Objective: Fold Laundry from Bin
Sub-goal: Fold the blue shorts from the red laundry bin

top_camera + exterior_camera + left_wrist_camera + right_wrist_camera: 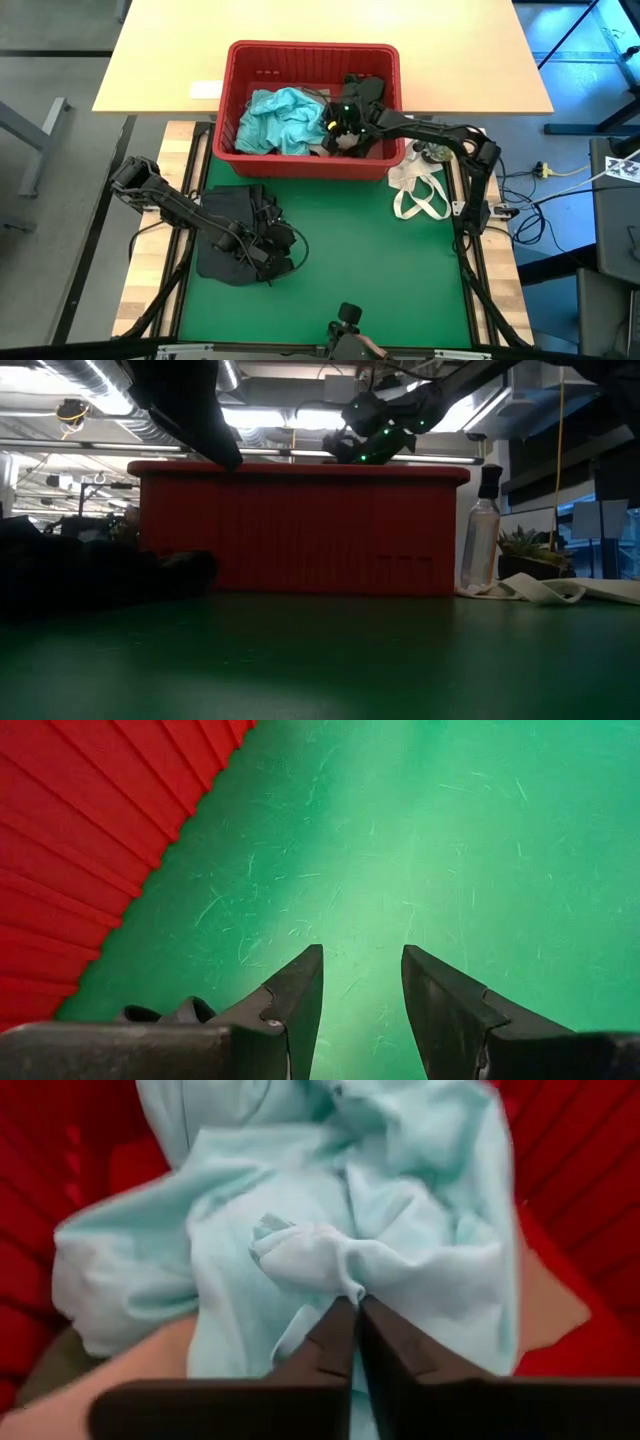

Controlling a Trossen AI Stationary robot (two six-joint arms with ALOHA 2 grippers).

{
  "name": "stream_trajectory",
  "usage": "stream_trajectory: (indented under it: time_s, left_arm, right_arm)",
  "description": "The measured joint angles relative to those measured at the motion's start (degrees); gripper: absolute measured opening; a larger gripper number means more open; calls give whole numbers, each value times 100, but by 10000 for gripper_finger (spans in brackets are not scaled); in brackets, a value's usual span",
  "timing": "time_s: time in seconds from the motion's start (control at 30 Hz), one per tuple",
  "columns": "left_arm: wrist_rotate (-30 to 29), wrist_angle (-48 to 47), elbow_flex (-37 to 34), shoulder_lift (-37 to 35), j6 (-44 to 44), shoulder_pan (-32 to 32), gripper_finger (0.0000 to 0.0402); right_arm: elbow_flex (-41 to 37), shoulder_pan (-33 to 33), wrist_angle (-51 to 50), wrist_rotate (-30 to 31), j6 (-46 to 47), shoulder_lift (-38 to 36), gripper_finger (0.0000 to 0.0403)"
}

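The red bin (pixel 310 47) stands at the table's far side. In it a crumpled light teal garment (pixel 283 118) lies on a beige one (pixel 560 1315), with a dark garment (pixel 365 90) at the bin's right end. My right gripper (pixel 357 1308) reaches into the bin from the right and is shut on the teal garment. A black garment (pixel 232 235) lies in a heap on the green mat at the left. My left gripper (pixel 362 985) hovers open over the mat beside that heap, with nothing between its fingers. My right gripper pinches a raised, bunched fold (pixel 330 1265) of the teal garment between its two fingertips, on the garment's right side. The fingers slant down from the table's right. The rest of the garment lies slack in the bin, on the other clothes.
A white cloth bag with loop handles (pixel 420 190) lies on the mat to the right of the bin. A clear spray bottle (pixel 481 530) stands by the bin's right corner. The green mat (pixel 370 260) lies bare in the middle and near right.
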Motion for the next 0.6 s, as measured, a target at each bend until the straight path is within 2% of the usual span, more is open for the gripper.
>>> stream_trajectory:
  time_s: [0.17, 0.3, 0.6]
  left_arm:
    - [-1, 0, -2, 0, -2, 0, 133]
    - [-2, 0, 0, 0, 0, 7, 133]
    - [-155, 2, 0, 0, -2, 15, 133]
  right_arm:
    - [1, 0, -27, -11, 1, -6, 18]
    - [1, 0, -36, 9, -6, -162, 4]
    - [20, 0, -43, 109, -140, -1098, 3]
